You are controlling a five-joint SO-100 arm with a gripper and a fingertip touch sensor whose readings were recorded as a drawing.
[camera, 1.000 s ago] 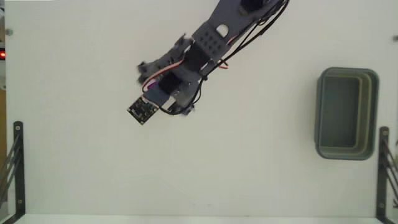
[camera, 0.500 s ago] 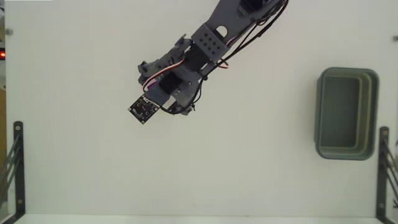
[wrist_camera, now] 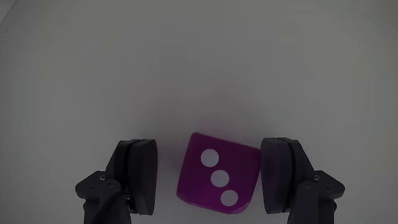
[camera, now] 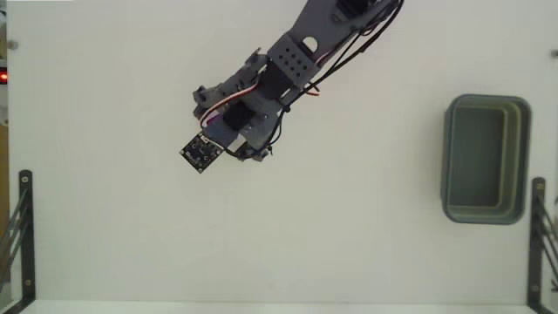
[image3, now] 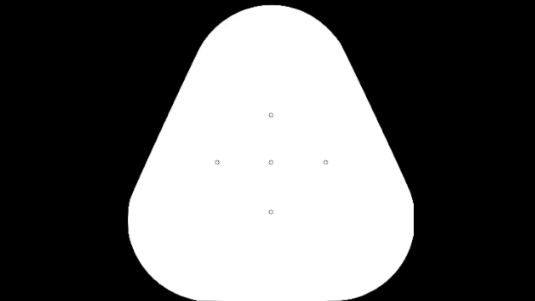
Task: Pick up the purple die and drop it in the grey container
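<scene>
Down between the two dark fingers in the wrist view sits the purple die [wrist_camera: 217,176], three white dots running diagonally across its top face, resting on the pale table [wrist_camera: 199,68]. The gripper [wrist_camera: 211,177] is spread open around it: the finger at 3 o'clock is right up against the die's edge or very nearly so, while the one at 9 o'clock stands off with a visible strip of table between it and the cube. So nothing is clamped, the die just sits bracketed. From the fixed view the arm [camera: 288,65] comes in from about 1 o'clock and reaches to upper centre-left of the white table [camera: 349,235], with a small black square circuit board [camera: 200,153] at its tip; the die itself is hidden under the arm there. The grey container [camera: 486,159] is well apart, over at the 3 o'clock edge, and looks empty. Black metal brackets [camera: 19,231] stand at the lower left and right edges.
</scene>
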